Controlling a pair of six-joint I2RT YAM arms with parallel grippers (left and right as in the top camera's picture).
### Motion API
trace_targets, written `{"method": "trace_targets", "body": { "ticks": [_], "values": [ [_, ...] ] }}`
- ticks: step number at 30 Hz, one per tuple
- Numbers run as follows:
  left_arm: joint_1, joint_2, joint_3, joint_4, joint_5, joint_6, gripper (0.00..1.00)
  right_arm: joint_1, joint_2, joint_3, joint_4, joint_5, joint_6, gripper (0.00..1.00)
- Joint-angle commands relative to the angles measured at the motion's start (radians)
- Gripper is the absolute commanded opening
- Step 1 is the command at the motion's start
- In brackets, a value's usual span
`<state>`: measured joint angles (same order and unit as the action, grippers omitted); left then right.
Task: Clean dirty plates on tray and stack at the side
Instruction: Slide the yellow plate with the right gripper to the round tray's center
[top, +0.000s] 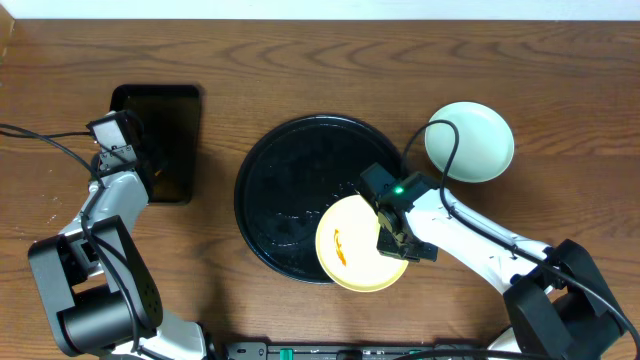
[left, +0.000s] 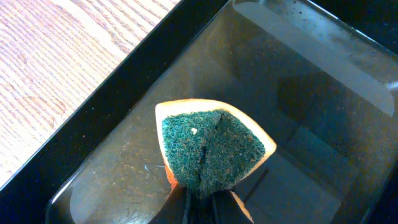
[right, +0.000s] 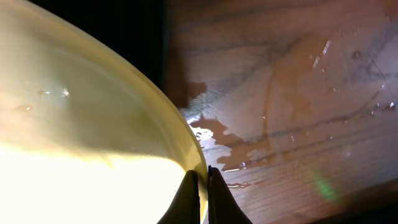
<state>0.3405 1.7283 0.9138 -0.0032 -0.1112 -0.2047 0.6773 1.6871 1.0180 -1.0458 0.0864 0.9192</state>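
Pinching the pale yellow round plate (right: 93, 124) by its rim, your right gripper (right: 202, 182) holds stiff, light, probably slippery ware; your left gripper (left: 199, 200) clenches a green scouring sponge (left: 211, 149).

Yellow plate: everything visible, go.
The yellow plate is small, round, pale and glossy, with one orange-brown sauce smear on its upper face. It overlaps the near right rim of the round black tray, partly overhanging the wet wooden table. The right tool is pinched shut on its rim. Whether it is lifted is unclear.
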Motion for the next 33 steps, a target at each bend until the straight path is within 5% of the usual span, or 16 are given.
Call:
{"method": "trace_targets", "body": {
  "ticks": [1,11,23,25,28,33],
  "values": [
    [0.003,0.0,-0.013,-0.003,-0.002,0.01,0.08,-0.018,-0.006,0.05,0.023,0.01,-0.068,0.01],
    [0.003,0.0,-0.013,-0.003,-0.002,0.01,0.08,-0.091,-0.006,0.251,0.087,0.01,-0.224,0.01],
    [0.003,0.0,-0.013,-0.003,-0.002,0.01,0.08,-0.109,0.091,0.258,0.336,-0.068,-0.338,0.01],
    [0.003,0.0,-0.013,-0.003,-0.002,0.01,0.08,-0.108,0.13,0.258,0.348,-0.119,-0.346,0.07],
    [0.003,0.0,-0.013,-0.003,-0.002,0.01,0.08,-0.111,0.166,0.258,0.34,-0.138,-0.384,0.41],
    [0.003,0.0,-0.013,-0.003,-0.002,0.01,0.08,-0.139,0.143,0.296,0.274,-0.146,-0.454,0.43]
  ]
}}
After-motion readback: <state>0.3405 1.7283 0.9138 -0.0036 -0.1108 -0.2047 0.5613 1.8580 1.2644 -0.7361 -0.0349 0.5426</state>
